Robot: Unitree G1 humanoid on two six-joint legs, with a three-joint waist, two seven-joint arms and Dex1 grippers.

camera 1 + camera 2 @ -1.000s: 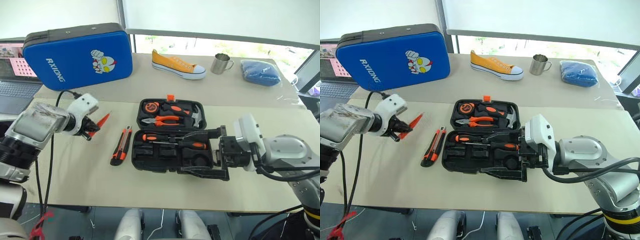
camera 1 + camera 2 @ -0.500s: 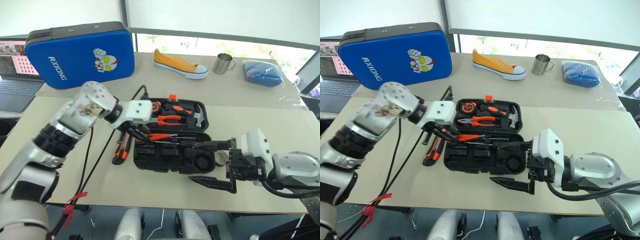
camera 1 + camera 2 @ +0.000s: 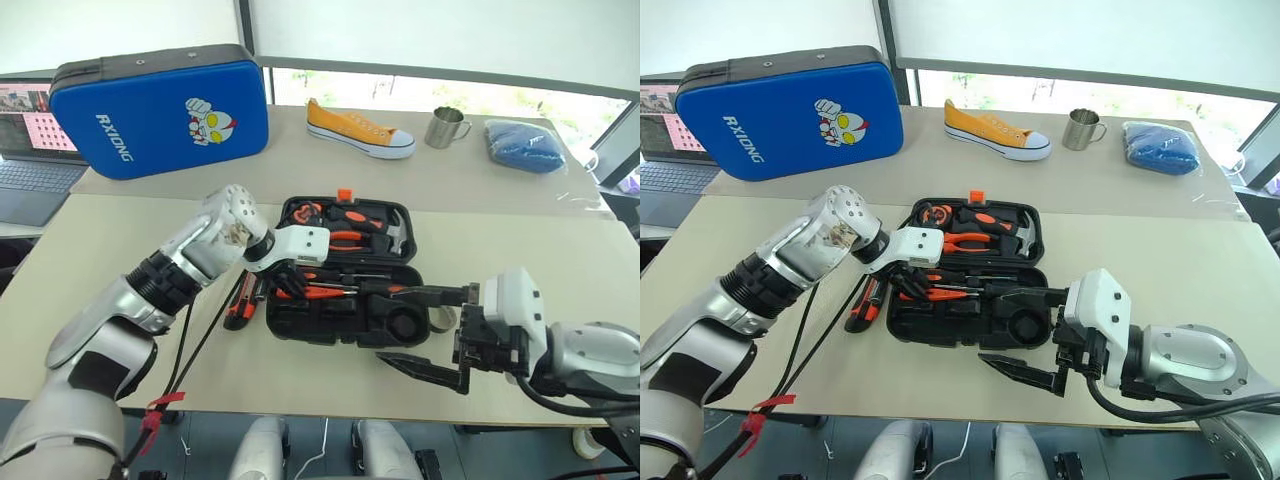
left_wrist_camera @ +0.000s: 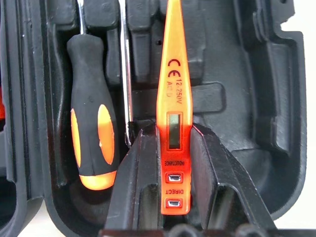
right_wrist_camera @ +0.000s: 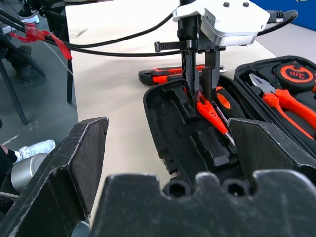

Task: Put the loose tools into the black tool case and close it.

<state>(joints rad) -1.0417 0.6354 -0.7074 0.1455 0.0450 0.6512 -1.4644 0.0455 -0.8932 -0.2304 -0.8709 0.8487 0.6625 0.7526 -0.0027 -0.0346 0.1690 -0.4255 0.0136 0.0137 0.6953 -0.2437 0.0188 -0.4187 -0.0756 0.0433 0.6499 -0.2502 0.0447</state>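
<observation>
The black tool case [image 3: 965, 275] lies open in the middle of the front table [image 3: 1200, 270], its orange latch at the far edge. Inside I count two black-and-orange screwdrivers [image 3: 975, 290] in the near half, and pliers [image 3: 965, 240], a hammer [image 3: 1023, 232] and a tape measure [image 3: 932, 213] in the far half. One utility knife [image 3: 862, 304] lies on the table just beside the case on the robot's left. The left gripper [image 4: 170, 168] is clamped on the one orange tester pen [image 4: 172, 94], over the near half of the case, beside a screwdriver handle; the left wrist view shows the pen's small window and printed letters. The right gripper [image 3: 1025, 335] hangs at the case's near right corner with its fingers spread wide and nothing clamped between them. On the far table stand one blue zip case [image 3: 790, 110], one yellow shoe [image 3: 995, 130], one metal mug [image 3: 1080, 128] and one blue cloth bundle [image 3: 1160, 145]; a laptop [image 3: 658, 150] sits at the far left.
</observation>
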